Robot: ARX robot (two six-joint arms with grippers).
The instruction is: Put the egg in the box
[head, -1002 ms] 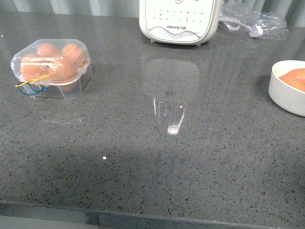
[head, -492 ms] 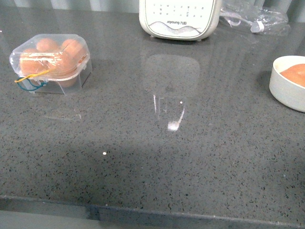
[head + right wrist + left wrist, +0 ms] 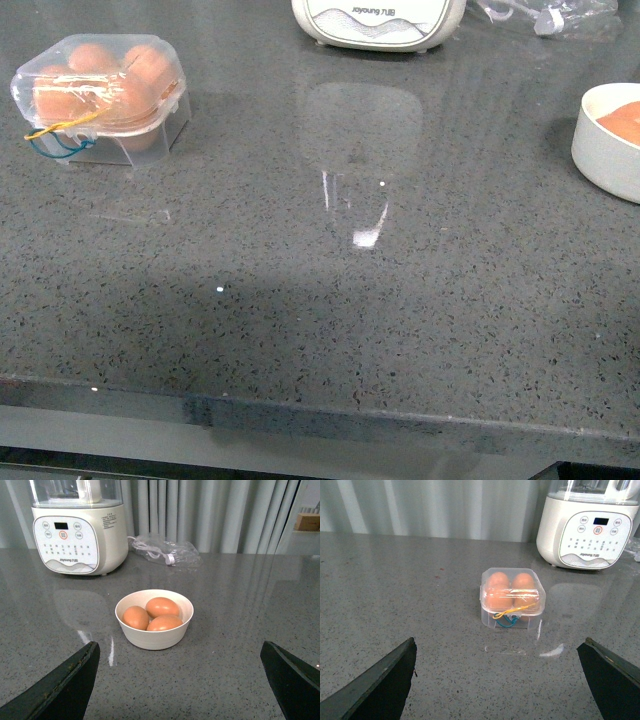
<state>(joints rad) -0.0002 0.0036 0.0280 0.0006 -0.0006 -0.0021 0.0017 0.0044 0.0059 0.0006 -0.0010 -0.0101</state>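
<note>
Left wrist view: the box stands on the worktop with its clear lid down and the yellow and teal bands across the front; four brown eggs appear to fill its slots. The left gripper has its jaws wide apart, empty, well short of the box. In the right wrist view the right gripper is likewise spread — nothing held — facing a white bowl with three eggs, among them the egg to be moved (which one is meant cannot be told). Judgement: no transfer under way; the carton looks full and closed.
</note>
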